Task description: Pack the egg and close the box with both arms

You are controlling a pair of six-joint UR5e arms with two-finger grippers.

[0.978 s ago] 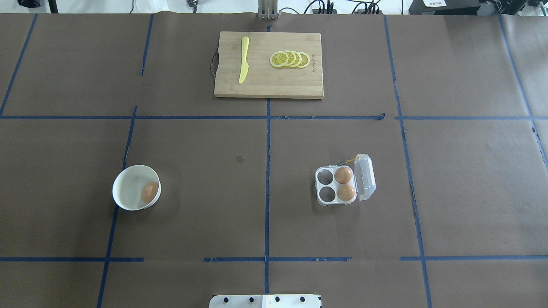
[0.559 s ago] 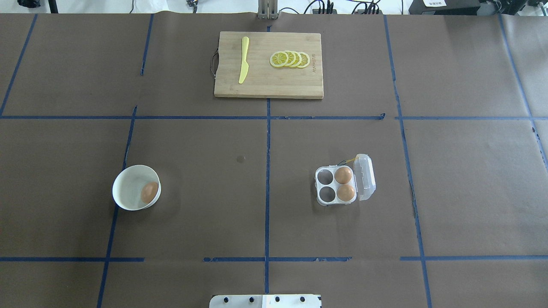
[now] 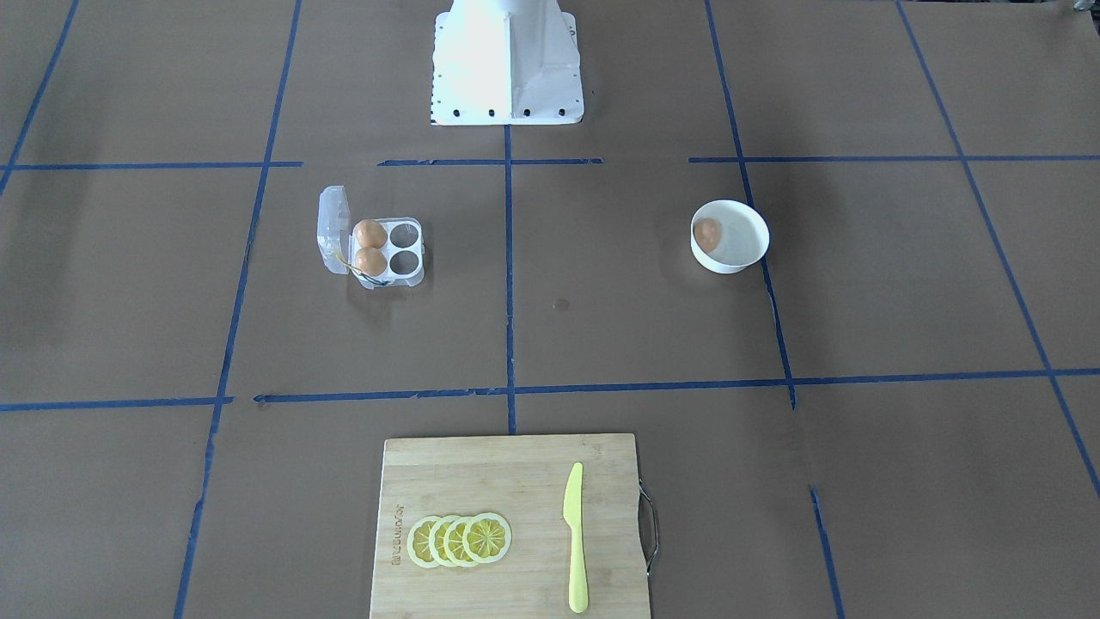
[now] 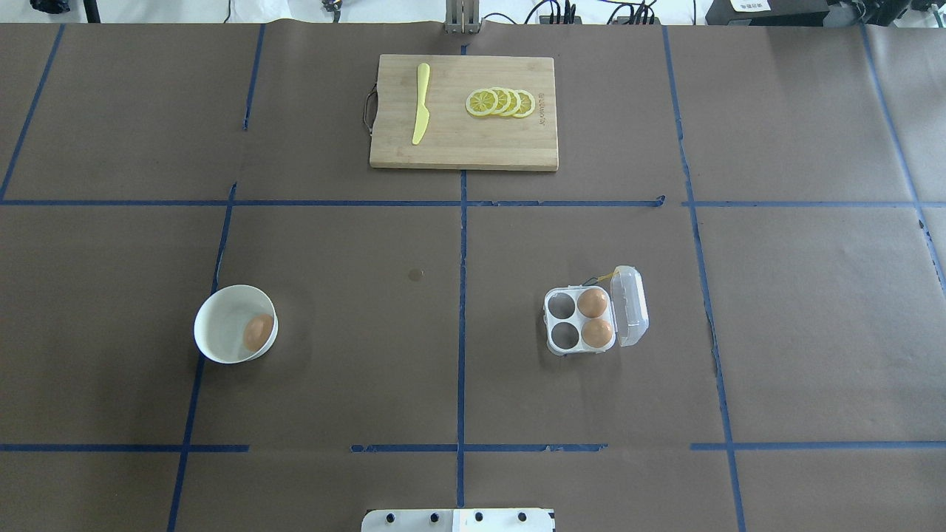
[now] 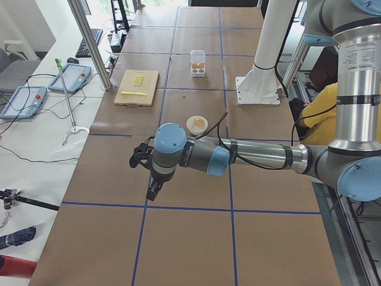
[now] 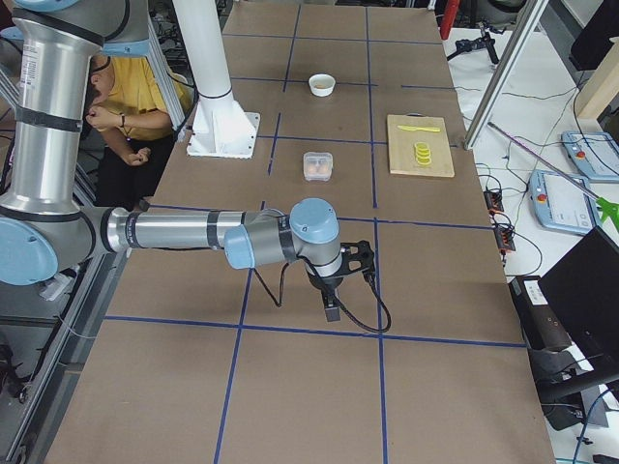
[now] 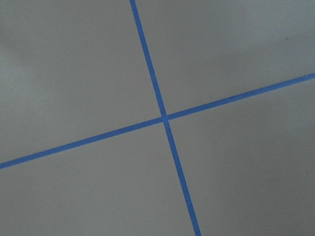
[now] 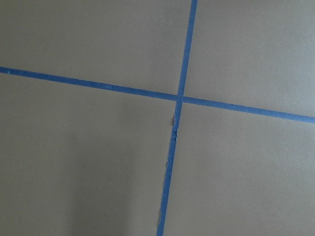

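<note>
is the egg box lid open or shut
Open. The clear lid is swung out beside the box, leaving two eggs and two empty cups uncovered.

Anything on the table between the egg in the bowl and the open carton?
Nothing visible does. Only table cover lies between the egg in the bowl and the box, whose lid is open and bowl-side cups empty.

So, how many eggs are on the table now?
3. Two eggs sit in the box, in the cups beside its open lid; the third egg lies in the white bowl.
</note>
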